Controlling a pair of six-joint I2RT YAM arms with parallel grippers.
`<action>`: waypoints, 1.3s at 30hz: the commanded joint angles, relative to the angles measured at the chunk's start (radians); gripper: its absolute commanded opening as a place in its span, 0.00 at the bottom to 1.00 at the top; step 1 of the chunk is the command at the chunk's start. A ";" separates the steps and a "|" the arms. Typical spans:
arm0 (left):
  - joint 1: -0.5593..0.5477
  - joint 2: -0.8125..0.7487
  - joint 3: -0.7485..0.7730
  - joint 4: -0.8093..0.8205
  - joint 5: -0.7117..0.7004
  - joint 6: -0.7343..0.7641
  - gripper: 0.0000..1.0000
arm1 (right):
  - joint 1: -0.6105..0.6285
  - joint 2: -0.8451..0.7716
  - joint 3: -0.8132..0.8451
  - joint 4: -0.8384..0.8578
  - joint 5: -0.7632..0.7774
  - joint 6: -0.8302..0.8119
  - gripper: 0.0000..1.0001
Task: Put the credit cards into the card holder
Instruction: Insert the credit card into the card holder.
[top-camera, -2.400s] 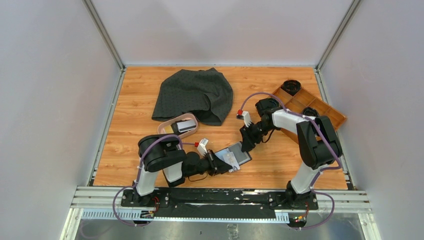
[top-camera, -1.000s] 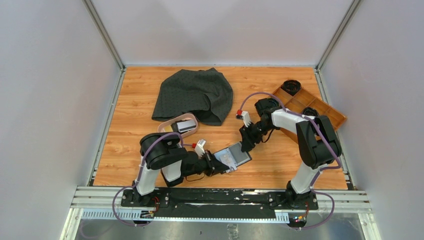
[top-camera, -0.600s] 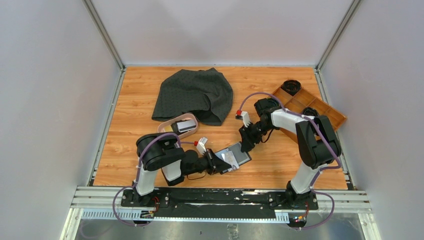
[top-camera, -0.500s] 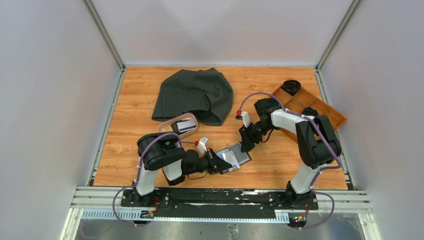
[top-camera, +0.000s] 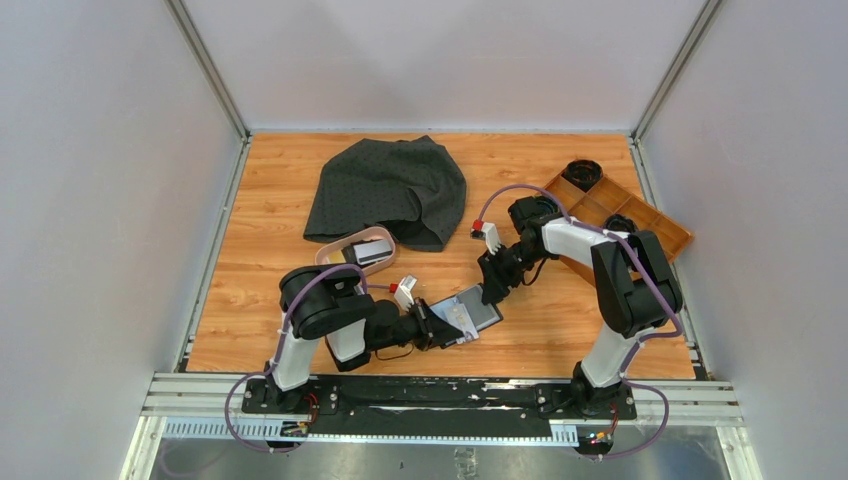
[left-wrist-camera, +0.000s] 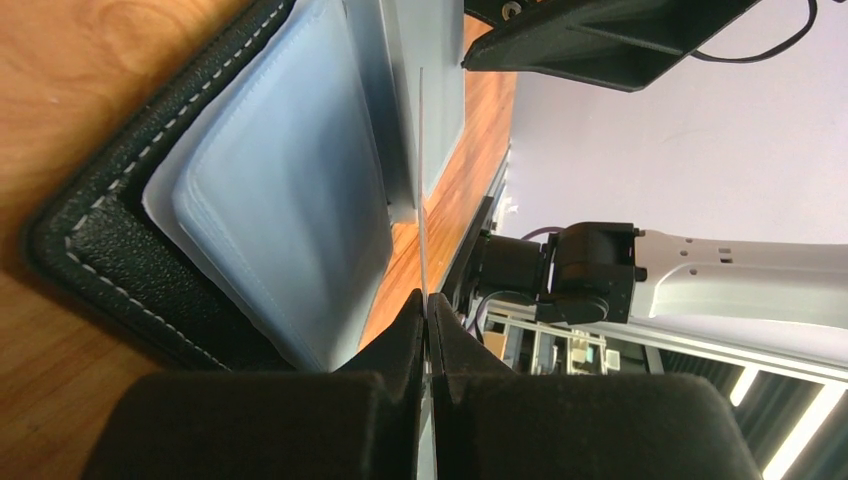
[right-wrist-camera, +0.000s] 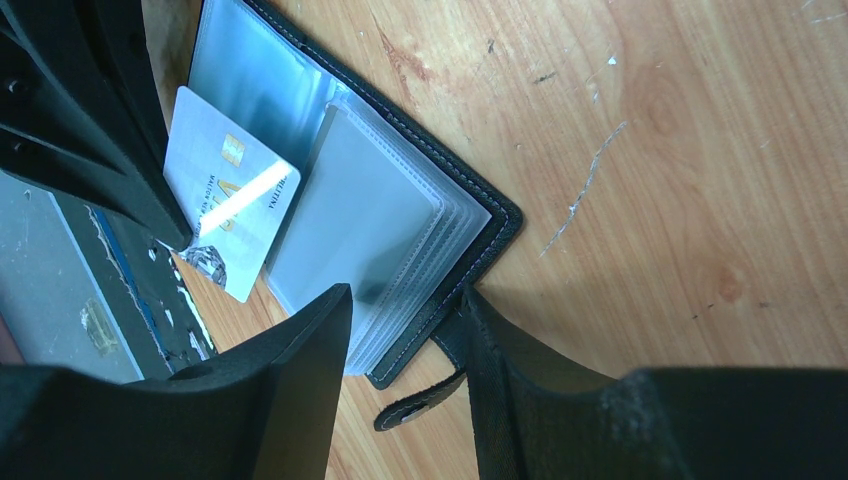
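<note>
The black card holder (top-camera: 474, 311) lies open on the table, its greyish-blue pockets (left-wrist-camera: 290, 200) facing up. My left gripper (top-camera: 445, 325) is shut on a pale grey credit card (right-wrist-camera: 225, 215) with its far edge at the holder's near-left page. The card shows edge-on in the left wrist view (left-wrist-camera: 422, 190), between the closed fingertips (left-wrist-camera: 427, 297). My right gripper (top-camera: 490, 292) grips the holder's far edge, with the clear sleeves (right-wrist-camera: 370, 230) and black cover rim between its jaws (right-wrist-camera: 408, 300). The snap strap (right-wrist-camera: 420, 408) pokes out below. More cards (top-camera: 372, 252) lie in the pink dish.
The pink oval dish (top-camera: 330, 258) sits left of centre, behind my left arm. A dark grey cloth (top-camera: 390, 185) lies at the back. A long wooden compartment tray (top-camera: 655, 222) with black items stands at the right, behind my right arm.
Almost nothing. My left arm has shifted very slightly, still holding the card at the open holder. My right gripper has stayed on the holder's edge.
</note>
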 joint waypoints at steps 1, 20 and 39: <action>0.008 0.017 -0.014 0.015 -0.018 0.000 0.00 | 0.020 0.028 0.005 -0.032 0.029 -0.009 0.49; 0.014 0.032 -0.005 0.015 -0.010 -0.009 0.00 | 0.020 0.028 0.006 -0.033 0.030 -0.008 0.49; 0.031 0.051 0.025 0.016 0.007 -0.039 0.00 | 0.022 0.024 0.007 -0.035 0.026 -0.010 0.49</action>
